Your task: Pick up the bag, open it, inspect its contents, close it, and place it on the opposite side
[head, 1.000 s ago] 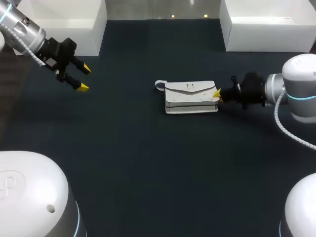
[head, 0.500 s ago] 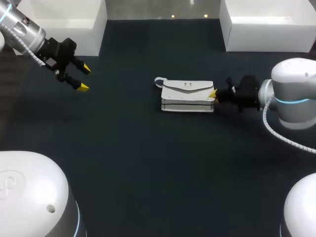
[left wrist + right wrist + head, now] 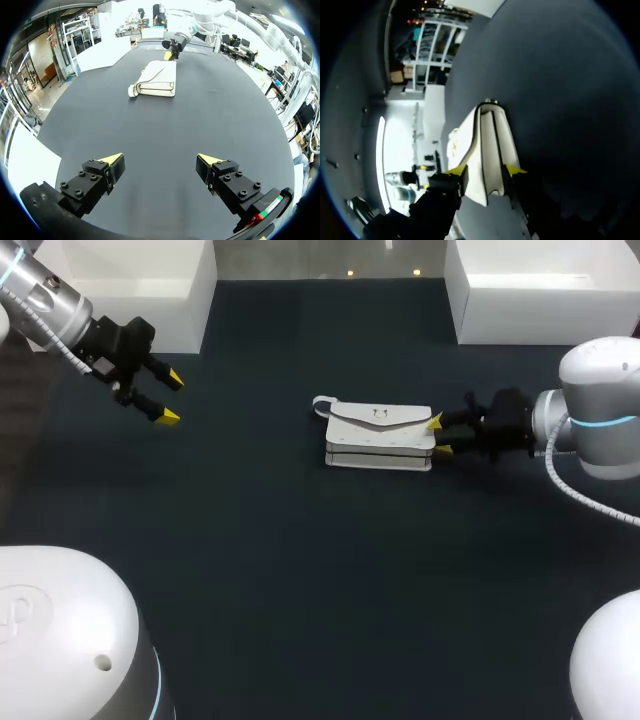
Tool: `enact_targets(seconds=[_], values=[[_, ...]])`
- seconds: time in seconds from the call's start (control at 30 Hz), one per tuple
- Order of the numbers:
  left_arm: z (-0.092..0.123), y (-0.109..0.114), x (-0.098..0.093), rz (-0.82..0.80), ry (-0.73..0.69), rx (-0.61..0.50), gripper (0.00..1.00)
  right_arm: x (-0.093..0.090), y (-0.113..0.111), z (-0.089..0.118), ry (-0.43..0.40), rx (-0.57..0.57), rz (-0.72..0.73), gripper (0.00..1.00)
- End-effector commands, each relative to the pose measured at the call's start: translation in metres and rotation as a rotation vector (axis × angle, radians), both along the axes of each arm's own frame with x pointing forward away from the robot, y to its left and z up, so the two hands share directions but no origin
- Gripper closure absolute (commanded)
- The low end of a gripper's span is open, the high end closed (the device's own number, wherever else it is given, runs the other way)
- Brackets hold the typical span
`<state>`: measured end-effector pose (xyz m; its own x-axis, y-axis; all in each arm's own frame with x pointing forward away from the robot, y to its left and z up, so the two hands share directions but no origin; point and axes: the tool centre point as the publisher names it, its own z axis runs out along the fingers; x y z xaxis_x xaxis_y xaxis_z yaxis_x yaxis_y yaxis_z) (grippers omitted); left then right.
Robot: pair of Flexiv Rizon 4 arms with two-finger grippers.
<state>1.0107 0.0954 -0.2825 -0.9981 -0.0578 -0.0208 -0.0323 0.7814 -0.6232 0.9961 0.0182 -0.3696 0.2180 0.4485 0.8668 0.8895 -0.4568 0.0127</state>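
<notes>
At the right end of the white bag (image 3: 380, 430), the right claw (image 3: 438, 436) stands part open. One yellow tip is against the flap side and the other is lower down at the same end. In the right wrist view the bag's end fills the space between the two fingers, and its stacked layers run away ahead of them.

The bag lies flat on the dark table (image 3: 300, 570), a little right of and above the middle of the head view. Its flap is up and closed, with a small clasp (image 3: 378, 415) on it and a loop (image 3: 322, 408) at the bag's left end. The right arm (image 3: 600, 420) comes in from the right edge, level with the bag.

In the upper left of the head view the left claw (image 3: 170, 397) hangs over the table, fingers spread wide, well apart from the bag. The left wrist view shows the bag far ahead of those fingers, with the right claw at its far end.
</notes>
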Motion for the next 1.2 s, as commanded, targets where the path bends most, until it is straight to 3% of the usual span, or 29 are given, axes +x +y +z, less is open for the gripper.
enact_targets(seconds=[0.03,0.5,0.97,1.2], values=[[-0.001,0.000,0.000,0.000,-0.002,-0.003,0.00,0.003,-0.011,0.007,0.042,0.011,0.055,0.58],[-0.001,0.000,0.000,0.000,-0.002,-0.003,0.00,0.002,-0.026,0.013,0.176,0.001,0.221,0.59],[-0.001,0.000,0.000,0.000,-0.002,-0.003,0.00,-0.005,-0.003,0.005,0.214,0.007,0.332,0.60],[-0.001,0.000,0.000,0.000,-0.002,-0.003,0.00,-0.003,0.002,0.003,0.201,0.011,0.307,0.64]])
